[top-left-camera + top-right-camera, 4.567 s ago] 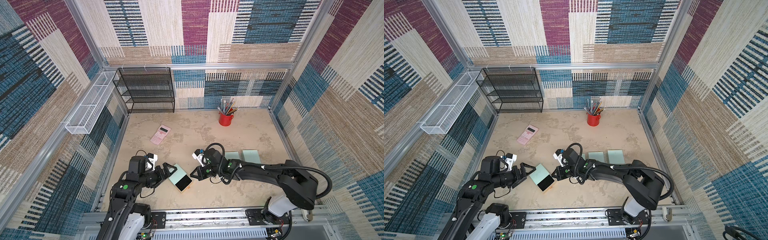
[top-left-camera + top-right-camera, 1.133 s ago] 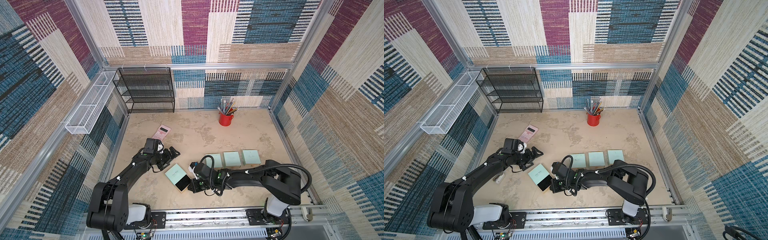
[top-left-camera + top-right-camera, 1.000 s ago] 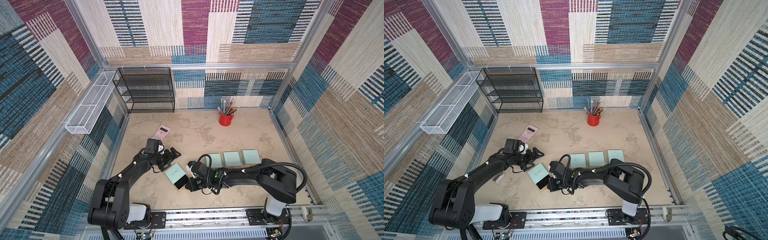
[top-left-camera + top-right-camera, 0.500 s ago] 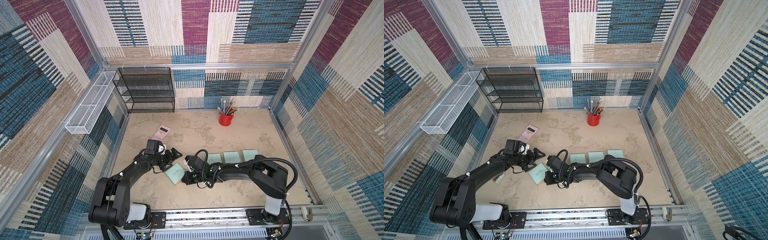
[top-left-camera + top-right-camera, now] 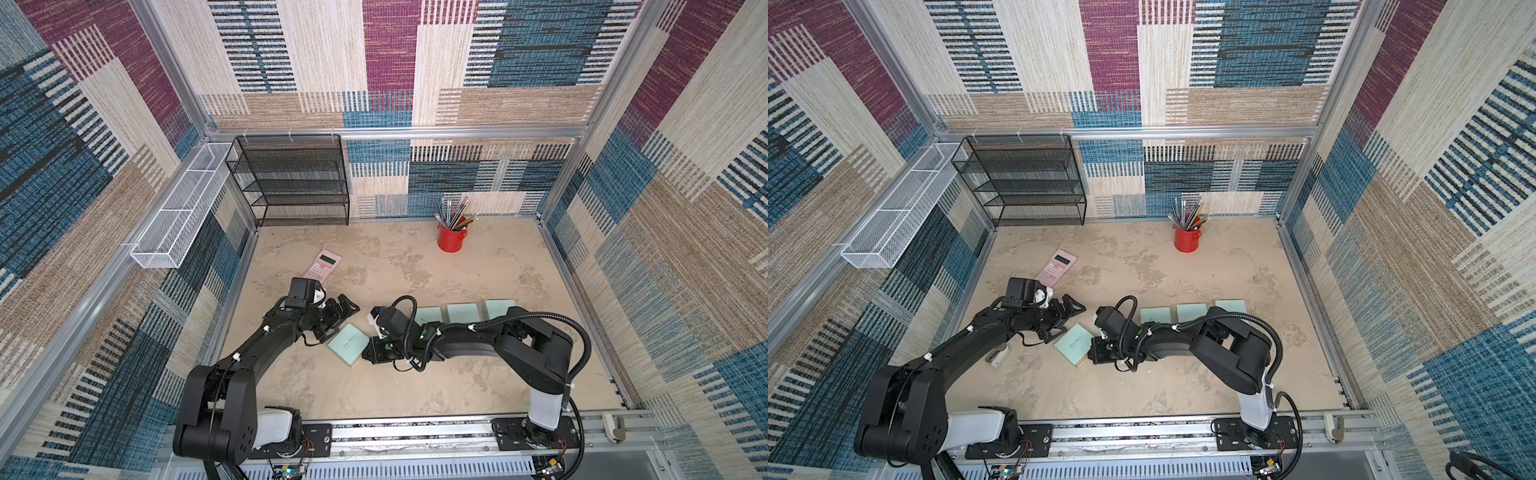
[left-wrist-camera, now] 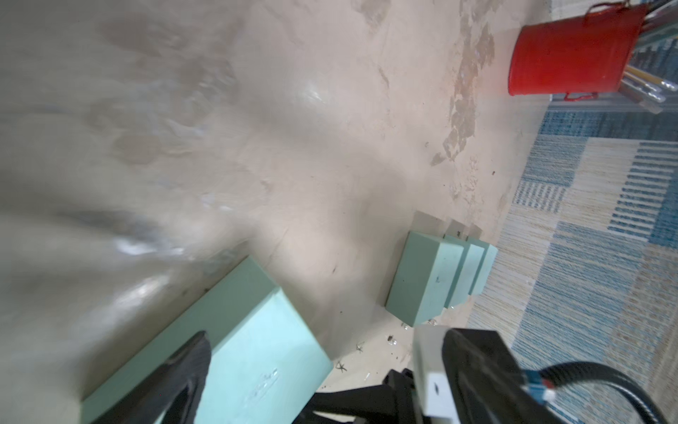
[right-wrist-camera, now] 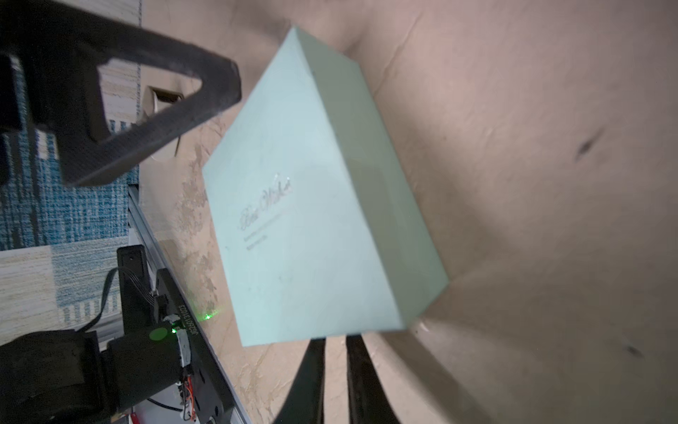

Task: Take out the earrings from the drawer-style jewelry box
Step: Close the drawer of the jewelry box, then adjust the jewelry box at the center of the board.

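The jewelry box drawer, open a second before, was now pushed in. The right gripper had its jaws almost pressed together against the box's end, nothing seen between them. The left gripper was spread wide beside the box. There were three small mint boxes and at least four earrings loose on the table

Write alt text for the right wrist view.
A mint-green jewelry box with silver script on top lies on the beige table, filling mid-frame. The right gripper, nearly shut, sits at one box edge; the left gripper's finger hangs beside it.
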`<state>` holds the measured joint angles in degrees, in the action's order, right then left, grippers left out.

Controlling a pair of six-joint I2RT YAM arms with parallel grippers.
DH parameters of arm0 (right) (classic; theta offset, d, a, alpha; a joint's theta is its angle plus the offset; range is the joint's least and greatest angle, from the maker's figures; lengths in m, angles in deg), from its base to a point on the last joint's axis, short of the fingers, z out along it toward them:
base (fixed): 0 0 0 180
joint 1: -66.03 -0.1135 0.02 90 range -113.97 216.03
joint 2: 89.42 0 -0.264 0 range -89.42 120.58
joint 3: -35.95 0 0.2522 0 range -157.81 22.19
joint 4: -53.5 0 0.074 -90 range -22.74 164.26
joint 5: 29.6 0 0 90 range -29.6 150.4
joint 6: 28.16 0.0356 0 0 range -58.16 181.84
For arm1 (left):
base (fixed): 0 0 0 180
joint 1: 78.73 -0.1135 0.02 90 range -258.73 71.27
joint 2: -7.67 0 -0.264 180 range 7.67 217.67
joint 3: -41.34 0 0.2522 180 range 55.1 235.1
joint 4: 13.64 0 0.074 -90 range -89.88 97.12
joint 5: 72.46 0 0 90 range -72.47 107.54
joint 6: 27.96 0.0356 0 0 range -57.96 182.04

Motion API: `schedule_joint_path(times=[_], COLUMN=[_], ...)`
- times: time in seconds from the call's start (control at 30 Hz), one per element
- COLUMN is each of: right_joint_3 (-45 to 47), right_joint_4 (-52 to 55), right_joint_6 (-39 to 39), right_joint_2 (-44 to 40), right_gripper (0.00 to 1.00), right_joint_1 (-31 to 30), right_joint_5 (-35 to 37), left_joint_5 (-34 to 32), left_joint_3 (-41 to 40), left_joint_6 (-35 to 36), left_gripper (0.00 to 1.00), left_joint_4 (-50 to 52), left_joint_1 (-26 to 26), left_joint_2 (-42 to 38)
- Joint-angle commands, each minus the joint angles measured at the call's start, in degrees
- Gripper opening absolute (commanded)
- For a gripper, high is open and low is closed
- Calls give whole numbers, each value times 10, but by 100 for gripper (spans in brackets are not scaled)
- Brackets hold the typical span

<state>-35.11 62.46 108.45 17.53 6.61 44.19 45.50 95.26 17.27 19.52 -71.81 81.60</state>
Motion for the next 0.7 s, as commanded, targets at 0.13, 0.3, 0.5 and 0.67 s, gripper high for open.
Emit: schedule_joint_path(times=[0.13, 0.3, 0.5, 0.67], right_joint_3=[8, 0, 43, 55], right_joint_4=[-21, 9, -12, 10], right_joint_6=[2, -34, -33, -48], right_joint_2=[-45, -61, -83, -97], right_gripper=[18, 19, 18, 10], right_joint_1=[12, 18, 18, 16], right_joint_5=[-14, -40, -32, -7], left_joint_5=[-13, 47, 114, 167], left_joint_3=[33, 71, 82, 44], left_joint_6=[64, 78, 87, 66], left_gripper=[99, 98, 99, 99], left_joint_4=[121, 145, 162, 156], left_joint_1=[-113, -128, -128, -129], left_joint_2=[-66, -91, -116, -156])
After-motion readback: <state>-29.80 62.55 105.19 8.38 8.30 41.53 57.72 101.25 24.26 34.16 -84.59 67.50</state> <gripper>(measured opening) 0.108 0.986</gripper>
